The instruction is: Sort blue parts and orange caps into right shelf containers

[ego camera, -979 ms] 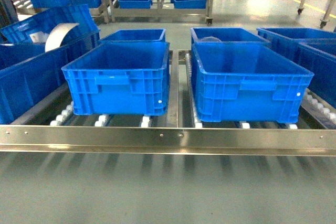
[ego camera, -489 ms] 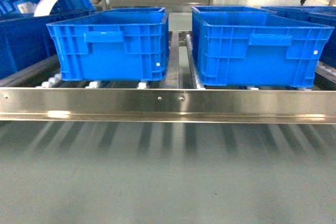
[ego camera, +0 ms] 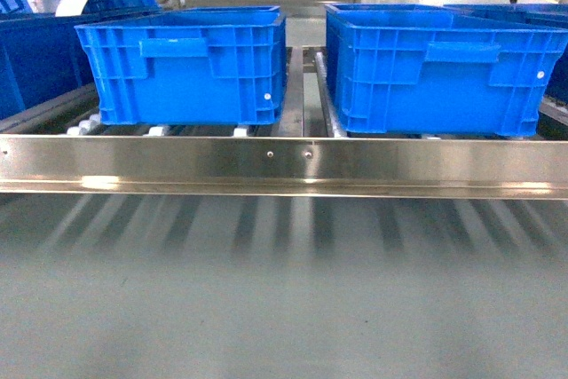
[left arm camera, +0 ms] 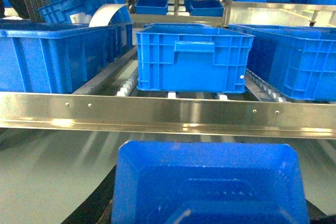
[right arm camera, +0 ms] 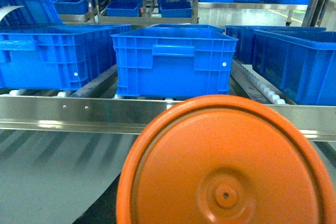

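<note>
Ribbed glossy blue plastic crates (ego camera: 186, 68), brushed reflective steel shelf rail (ego camera: 284, 164), smooth glossy orange plastic cap (right arm camera: 226, 166)

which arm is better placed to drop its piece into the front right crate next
Right, probably: its wrist view shows the round orange plastic cap facing the right-hand deep blue ribbed plastic crate squarely, while the left carries a blue plastic part.

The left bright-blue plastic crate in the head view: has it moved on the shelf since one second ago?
No. The left bright-blue plastic crate and the steel front rail shifted up together, so the camera moved.
</note>
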